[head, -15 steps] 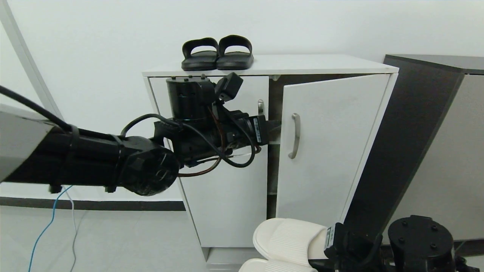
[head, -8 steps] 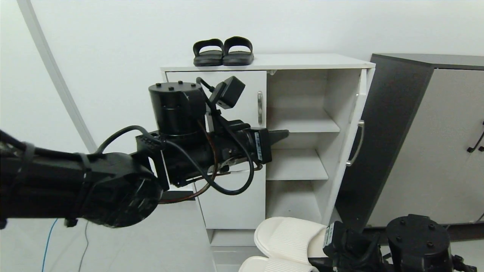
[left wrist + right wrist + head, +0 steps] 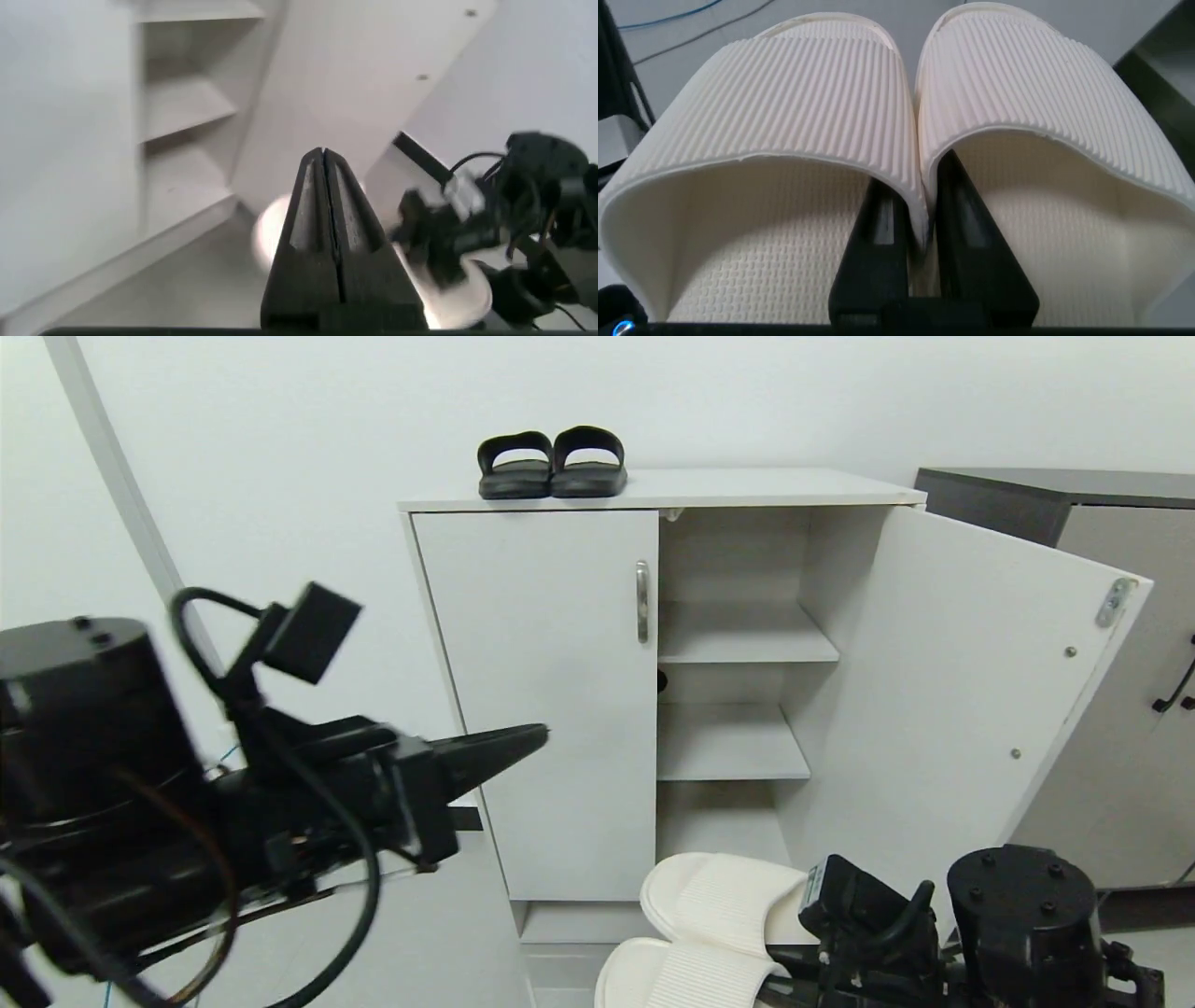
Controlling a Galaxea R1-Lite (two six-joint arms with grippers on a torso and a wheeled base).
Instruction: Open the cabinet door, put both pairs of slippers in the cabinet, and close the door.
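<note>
Cabinet in white with two doors, standing against a pale wall. A grey cabinet with a dark top stands just beside it, on the robot's right. The right door is swung wide open, showing two bare shelves. The left door is closed.

A pair of white ribbed slippers is held low in front of the open compartment. The right gripper has its fingers pinching the slippers' two touching inner walls together.

A pair of black slippers sits side by side toward the left end of the cabinet top, near its front edge.

The left gripper hangs in front of the closed left door, its fingers pressed together on nothing.
</note>
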